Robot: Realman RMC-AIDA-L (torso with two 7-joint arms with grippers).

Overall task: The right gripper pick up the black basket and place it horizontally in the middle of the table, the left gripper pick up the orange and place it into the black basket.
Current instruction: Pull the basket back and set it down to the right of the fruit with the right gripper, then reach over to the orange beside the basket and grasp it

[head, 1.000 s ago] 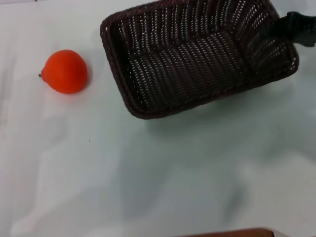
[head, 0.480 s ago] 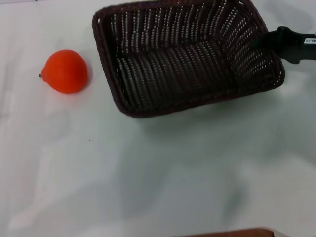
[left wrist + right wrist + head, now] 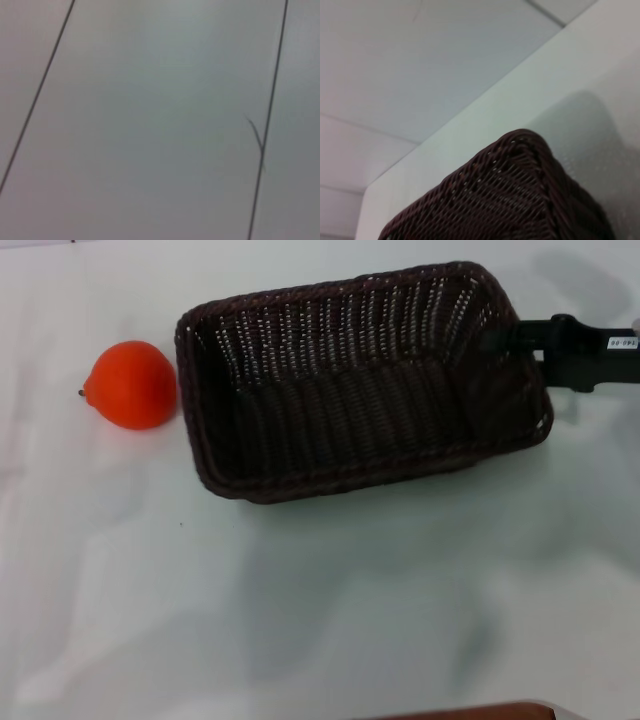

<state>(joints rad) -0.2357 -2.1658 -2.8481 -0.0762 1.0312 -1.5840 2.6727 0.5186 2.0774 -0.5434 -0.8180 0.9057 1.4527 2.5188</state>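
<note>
Right hand (image 3: pixel 512 340) comes in from the right edge and is letting go of the right short wall of the basket (image 3: pixel 360 380). The grip on one end wall gave it a lever to swing and drag the whole thing. The basket looks tipped toward the camera, its inside floor and far wall showing, but that is the camera's angle, and I judge it is sitting flat. Its long axis runs nearly left-right, slightly skewed, right end farther away. It sits in the far half of the desk (image 3: pixel 320 620).

The orange (image 3: pixel 131 385) lies on the desk just left of the basket's left wall, close but apart, nub pointing left. Left hand is not in the head view; its wrist camera shows only pale panels with dark seams, so I can't tell whether it is open or closed.

Room: the near half of the desk is wide open, so pulling the basket nearer has space. Tight spot is the left end; any further leftward shift risks bumping the orange and rolling it.
</note>
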